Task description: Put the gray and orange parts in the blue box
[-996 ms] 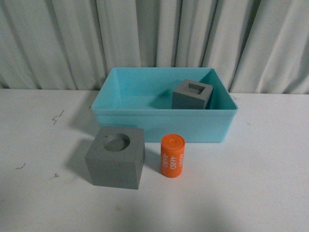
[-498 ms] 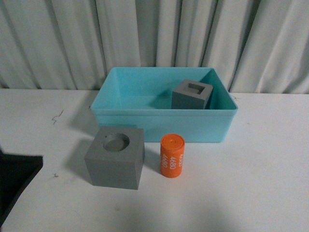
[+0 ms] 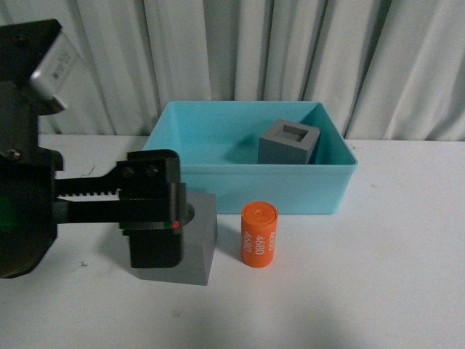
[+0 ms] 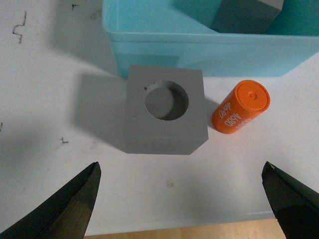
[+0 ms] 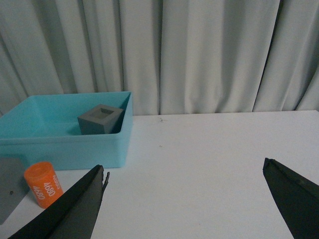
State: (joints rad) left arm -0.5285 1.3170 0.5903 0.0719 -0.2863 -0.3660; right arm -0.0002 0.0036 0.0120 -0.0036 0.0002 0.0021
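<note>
The gray cube with a round recess [image 4: 164, 117] stands on the white table before the blue box [image 3: 247, 185]. In the front view my left arm covers much of this cube [image 3: 202, 240]. My left gripper [image 4: 180, 167] hovers above the cube's near side, open wide and holding nothing. The orange cylinder [image 3: 259, 235] printed "4680" stands upright just right of that cube, also seen as the cylinder [image 4: 240, 107]. The gray cube with a square recess [image 3: 289, 142] sits inside the box at its back right. My right gripper [image 5: 183, 165] is open over bare table, right of the box [image 5: 65, 149].
A pale pleated curtain [image 3: 240, 51] hangs behind the table. The table's front edge [image 4: 189, 230] shows below the left gripper. Small dark marks [image 4: 19, 30] dot the tabletop left of the box.
My left arm has come in from the lower left and now stands over the round-recess cube, hiding part of it. The cubes, cylinder and box have not moved.
</note>
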